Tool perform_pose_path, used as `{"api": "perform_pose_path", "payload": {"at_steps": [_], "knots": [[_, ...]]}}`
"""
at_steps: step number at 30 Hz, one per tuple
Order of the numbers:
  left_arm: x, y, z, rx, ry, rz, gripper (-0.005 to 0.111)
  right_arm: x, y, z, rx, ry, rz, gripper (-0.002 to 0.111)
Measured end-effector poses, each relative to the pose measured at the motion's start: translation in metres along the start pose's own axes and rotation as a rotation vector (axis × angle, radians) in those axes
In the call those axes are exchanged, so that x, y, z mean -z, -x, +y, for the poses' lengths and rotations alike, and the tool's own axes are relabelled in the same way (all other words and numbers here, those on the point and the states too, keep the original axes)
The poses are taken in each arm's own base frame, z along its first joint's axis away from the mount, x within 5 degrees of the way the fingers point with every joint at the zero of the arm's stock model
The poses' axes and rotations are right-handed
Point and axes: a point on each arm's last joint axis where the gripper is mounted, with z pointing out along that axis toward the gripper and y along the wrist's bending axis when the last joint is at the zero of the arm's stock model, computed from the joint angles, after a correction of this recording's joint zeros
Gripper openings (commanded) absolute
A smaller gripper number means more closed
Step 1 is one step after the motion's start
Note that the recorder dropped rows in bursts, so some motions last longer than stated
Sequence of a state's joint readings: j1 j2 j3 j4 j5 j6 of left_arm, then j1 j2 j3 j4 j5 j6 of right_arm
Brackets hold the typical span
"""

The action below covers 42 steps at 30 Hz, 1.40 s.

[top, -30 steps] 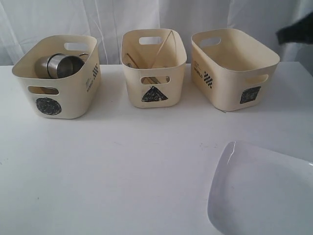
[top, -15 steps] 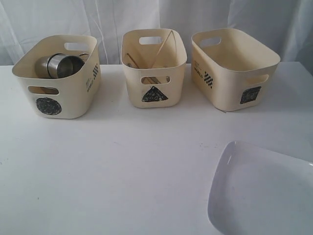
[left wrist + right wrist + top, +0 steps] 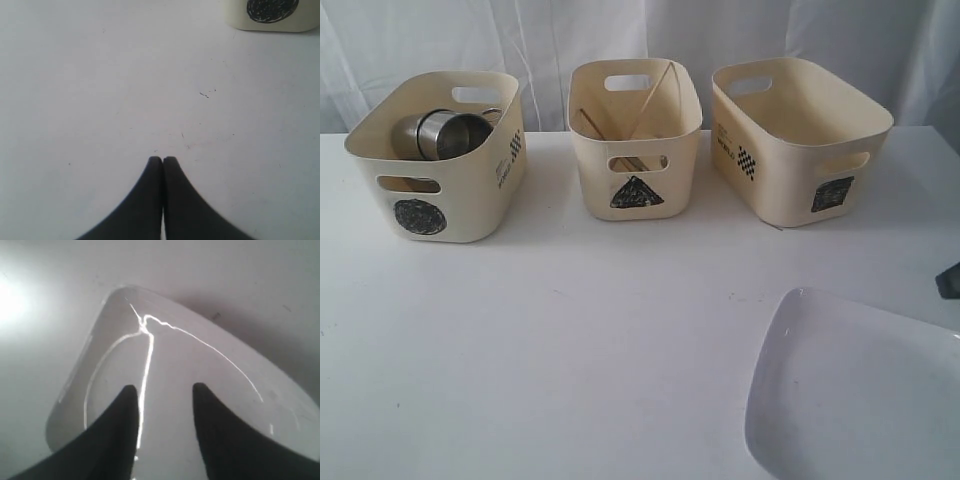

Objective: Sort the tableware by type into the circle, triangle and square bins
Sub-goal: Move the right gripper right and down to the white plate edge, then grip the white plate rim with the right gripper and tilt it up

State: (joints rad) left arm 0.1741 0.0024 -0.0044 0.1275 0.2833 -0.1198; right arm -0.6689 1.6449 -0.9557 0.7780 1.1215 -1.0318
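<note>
Three cream bins stand in a row at the back. The circle bin on the left holds steel mugs. Wooden chopsticks lean inside the triangle bin in the middle. To the right, the square bin shows nothing inside. A large white square plate lies at the front right. My right gripper hovers open over the plate, nothing between its fingers; a dark bit of it shows at the exterior view's right edge. My left gripper is shut and empty over bare table, near the circle bin.
The white table runs wide in front of the bins. A white curtain hangs behind them.
The right arm left the upper right corner and a dark part of it now shows low at the right edge by the plate. Bins and plate have not moved.
</note>
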Motion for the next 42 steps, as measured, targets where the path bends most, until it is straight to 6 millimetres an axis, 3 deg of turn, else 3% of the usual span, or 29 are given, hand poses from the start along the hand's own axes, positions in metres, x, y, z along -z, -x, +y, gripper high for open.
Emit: {"api": "perform_pose_path", "payload": {"at_steps": [8, 18, 23, 32, 35, 40, 42], "knots": [[0.000, 0.000, 0.000, 0.000, 0.000, 0.000, 0.000, -0.011, -0.016, -0.030, 0.103, -0.162, 0.202, 0.049], [0.000, 0.000, 0.000, 0.000, 0.000, 0.000, 0.000, -0.019, -0.009, -0.058, 0.153, -0.343, 0.150, 0.049], [0.000, 0.000, 0.000, 0.000, 0.000, 0.000, 0.000, -0.040, -0.013, -0.070, 0.110, -0.266, 0.159, 0.049], [0.000, 0.000, 0.000, 0.000, 0.000, 0.000, 0.000, -0.060, -0.020, -0.062, 0.241, 0.001, 0.189, 0.047], [0.000, 0.000, 0.000, 0.000, 0.000, 0.000, 0.000, -0.063, -0.020, -0.063, 0.301, 0.030, 0.195, 0.038], [0.000, 0.000, 0.000, 0.000, 0.000, 0.000, 0.000, -0.069, -0.025, -0.069, 0.376, 0.046, 0.195, 0.004], [0.000, 0.000, 0.000, 0.000, 0.000, 0.000, 0.000, -0.070, -0.026, -0.069, 0.360, 0.058, 0.183, 0.000]]}}
